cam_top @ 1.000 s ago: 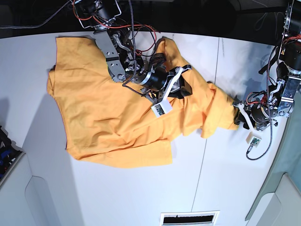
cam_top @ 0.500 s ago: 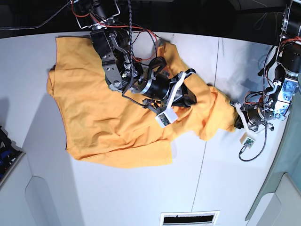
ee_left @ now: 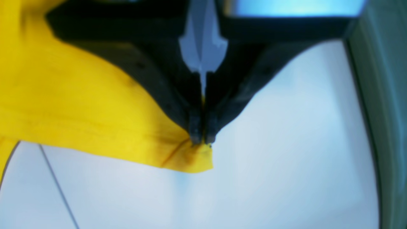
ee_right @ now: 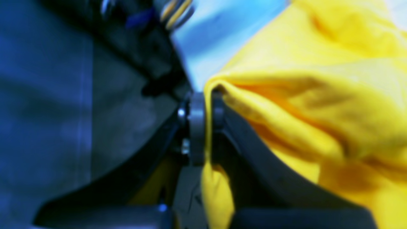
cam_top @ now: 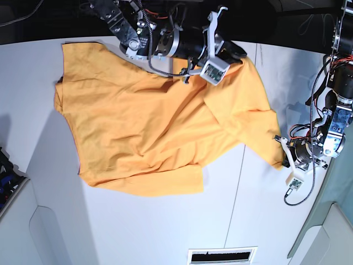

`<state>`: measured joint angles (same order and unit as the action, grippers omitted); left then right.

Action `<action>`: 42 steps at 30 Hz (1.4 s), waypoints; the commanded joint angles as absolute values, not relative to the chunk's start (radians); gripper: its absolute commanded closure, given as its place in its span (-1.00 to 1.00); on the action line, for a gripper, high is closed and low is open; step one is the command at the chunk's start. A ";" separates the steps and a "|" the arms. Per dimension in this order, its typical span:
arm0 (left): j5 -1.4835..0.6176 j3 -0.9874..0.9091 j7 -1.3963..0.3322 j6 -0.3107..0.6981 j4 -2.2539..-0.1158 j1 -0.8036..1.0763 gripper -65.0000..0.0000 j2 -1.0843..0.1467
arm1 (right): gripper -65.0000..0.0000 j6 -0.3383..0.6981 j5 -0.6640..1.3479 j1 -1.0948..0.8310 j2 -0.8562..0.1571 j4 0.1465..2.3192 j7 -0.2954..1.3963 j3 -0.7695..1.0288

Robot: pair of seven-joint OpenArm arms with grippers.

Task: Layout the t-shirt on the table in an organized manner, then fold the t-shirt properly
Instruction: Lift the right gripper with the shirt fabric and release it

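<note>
The orange-yellow t-shirt (cam_top: pixel 143 127) lies crumpled across the white table (cam_top: pixel 165 226), with one part stretched between my two grippers. My right gripper (cam_top: pixel 240 54) is at the table's far edge, shut on a raised fold of the t-shirt (ee_right: pixel 302 95). The right wrist view shows cloth pinched between the jaws of that gripper (ee_right: pixel 205 108). My left gripper (cam_top: pixel 282 157) is at the right, shut on a corner of the shirt. In the left wrist view the t-shirt (ee_left: pixel 79 108) hem sticks out just past this gripper (ee_left: pixel 201 140), above the table (ee_left: pixel 286 143).
A thin dark seam (cam_top: pixel 237 187) runs across the tabletop. A slotted vent (cam_top: pixel 222 256) sits at the near edge. A grey-green panel (cam_top: pixel 331 232) borders the right side, and a dark object (cam_top: pixel 6 171) pokes in at the left edge.
My right gripper has carried its fold from the shirt's middle to the far edge. My left gripper closed on the corner and shifted nearer. The cloth between them is pulled out flatter.
</note>
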<state>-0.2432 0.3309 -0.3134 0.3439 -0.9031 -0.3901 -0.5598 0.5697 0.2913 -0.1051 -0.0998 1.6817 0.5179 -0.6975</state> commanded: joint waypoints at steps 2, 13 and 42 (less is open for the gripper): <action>-0.244 0.325 -0.296 0.336 -0.916 -0.415 1.00 -0.577 | 1.00 0.577 0.268 -0.097 -0.091 1.696 0.489 -0.730; -0.315 0.325 -0.364 0.402 -0.922 -0.416 0.40 -0.619 | 0.19 0.546 0.242 -0.097 -0.056 1.696 0.416 -0.664; -0.556 0.325 -0.715 0.456 -1.263 -0.249 -0.04 -0.507 | 1.00 0.379 0.126 0.127 -0.083 1.200 0.339 0.018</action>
<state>-0.5438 0.3317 -0.7288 0.4557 -1.2484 -0.2260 -0.4980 0.3840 0.1272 0.1078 -0.0753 1.1847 0.3428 0.0147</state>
